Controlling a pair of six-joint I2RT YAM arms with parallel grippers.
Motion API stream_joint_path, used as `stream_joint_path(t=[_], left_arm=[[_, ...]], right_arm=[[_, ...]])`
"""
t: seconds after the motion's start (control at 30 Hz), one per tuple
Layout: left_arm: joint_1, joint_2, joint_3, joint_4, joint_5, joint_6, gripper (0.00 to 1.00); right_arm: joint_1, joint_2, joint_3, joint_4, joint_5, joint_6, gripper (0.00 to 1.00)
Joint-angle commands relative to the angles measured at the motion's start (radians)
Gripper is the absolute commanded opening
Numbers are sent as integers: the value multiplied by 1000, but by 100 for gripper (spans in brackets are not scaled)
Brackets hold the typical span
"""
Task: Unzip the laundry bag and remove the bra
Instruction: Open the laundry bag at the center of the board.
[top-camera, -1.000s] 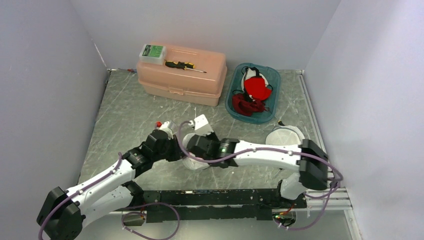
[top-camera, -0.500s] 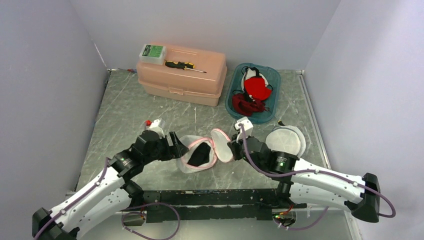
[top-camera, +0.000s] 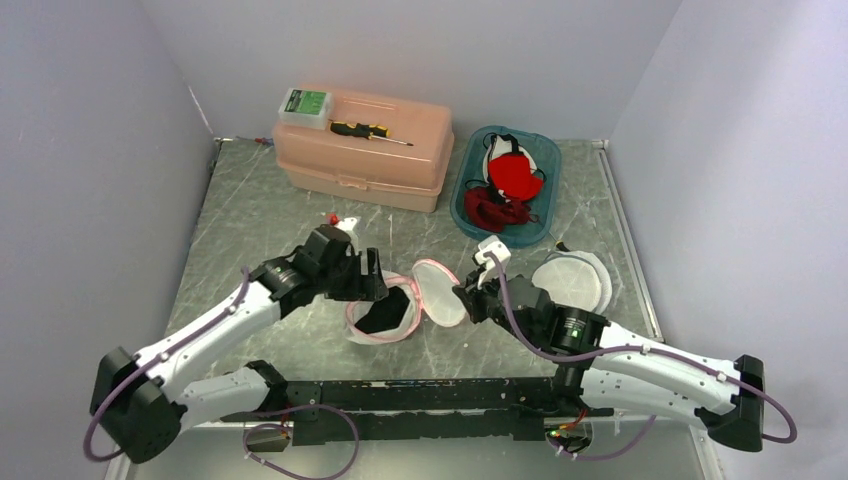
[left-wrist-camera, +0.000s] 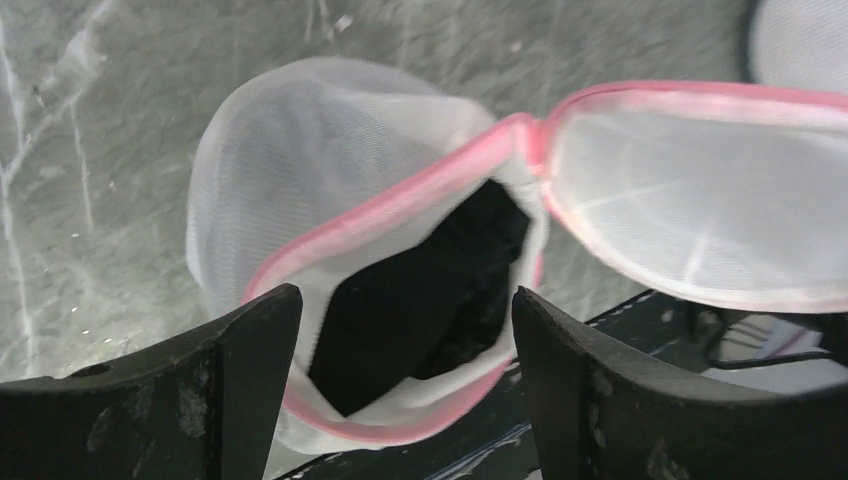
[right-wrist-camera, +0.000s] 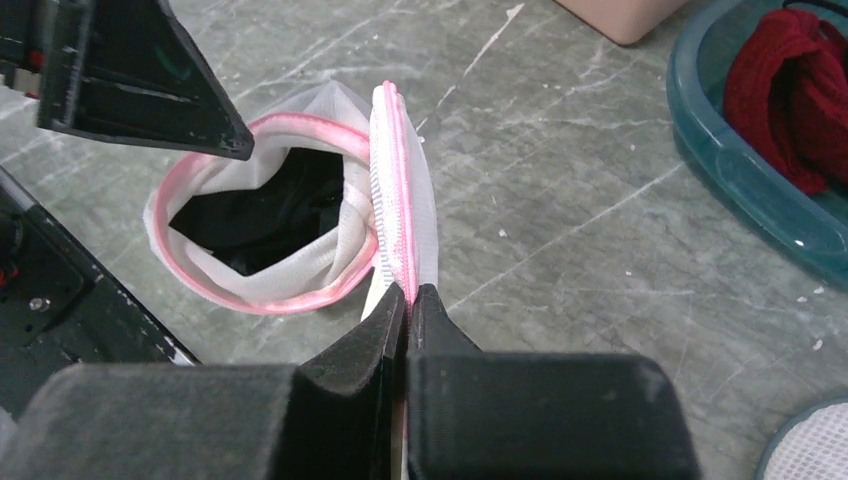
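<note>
- Far side of the desk (top-camera: 260, 215): a pink toolbox (top-camera: 380, 160) carries a screwdriver (top-camera: 370, 130) and a small green-labelled box (top-camera: 305, 104). The teal tub (top-camera: 460, 205) beside it holds red and white garments (top-camera: 512, 178).
- A second white mesh bag (top-camera: 572, 282) lies just behind the right arm.
- The laundry bag (left-wrist-camera: 290, 190) sits centre-front, unzipped, with its flap (top-camera: 440, 292) tilted up on the right.
- The top view gives only a dark patch inside. The left wrist view shows the black bra (left-wrist-camera: 420, 290) bunched in the bag's mouth.
- Left fingers (left-wrist-camera: 250, 380): spread wide over the opening, holding nothing.
- Right fingers (right-wrist-camera: 408, 300): pinched closed on the flap's pink zip edge.
</note>
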Motion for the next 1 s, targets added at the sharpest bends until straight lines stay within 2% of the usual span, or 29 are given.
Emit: stream_joint_path(t=[0.0, 0.33, 0.73, 0.83, 0.97], left_arm=[[2, 97, 51, -84, 4, 110, 81], [9, 230, 93, -115, -93, 144, 80], [33, 238, 71, -69, -53, 139, 80], [33, 253, 58, -37, -6, 135, 72], [33, 273, 43, 8, 39, 120, 48]], right_arm=[[-1, -35, -35, 32, 8, -1, 0], [-1, -89, -57, 11, 10, 9, 0], [0, -216, -90, 23, 53, 33, 0], [-1, -224, -92, 31, 58, 36, 0], [-1, -235, -102, 52, 63, 48, 0]])
